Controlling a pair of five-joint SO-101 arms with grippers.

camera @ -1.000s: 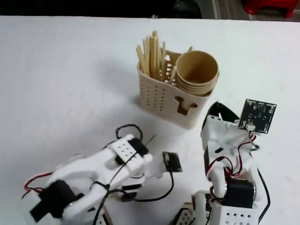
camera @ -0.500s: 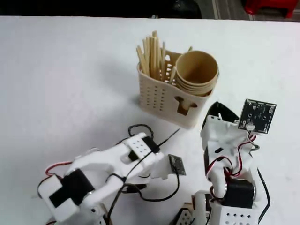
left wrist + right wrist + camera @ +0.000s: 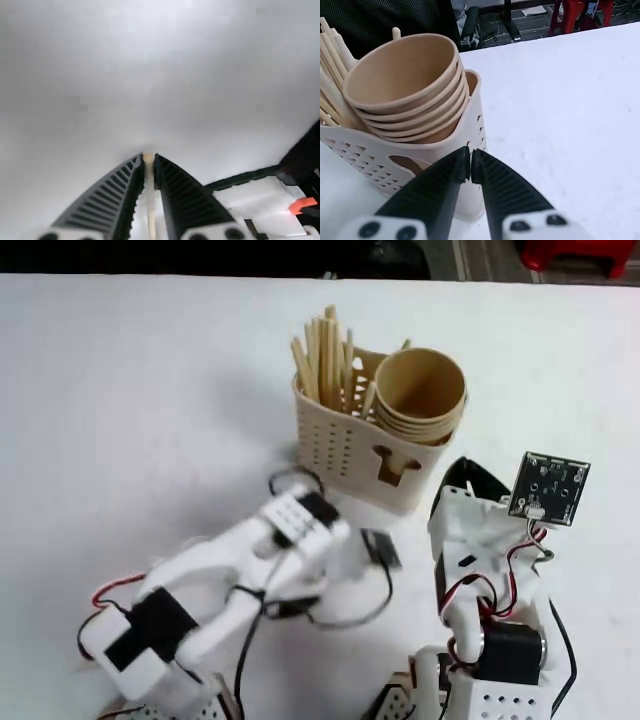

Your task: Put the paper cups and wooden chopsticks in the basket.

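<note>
A single wooden chopstick (image 3: 149, 207) lies lengthwise between the fingers of the left gripper (image 3: 149, 160), pinched narrowly, its tip at the fingertips and pointing at the white table (image 3: 160, 75). The left arm (image 3: 240, 575) stretches low toward the basket (image 3: 345, 455). The basket holds stacked paper cups (image 3: 405, 85) beside upright chopsticks (image 3: 325, 355). The right gripper (image 3: 469, 152) is closed and empty, just beside the basket's wall.

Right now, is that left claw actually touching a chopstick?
Touching. The left wrist view shows the left gripper clamped on a wooden chopstick, which runs between its two dark fingers.
</note>
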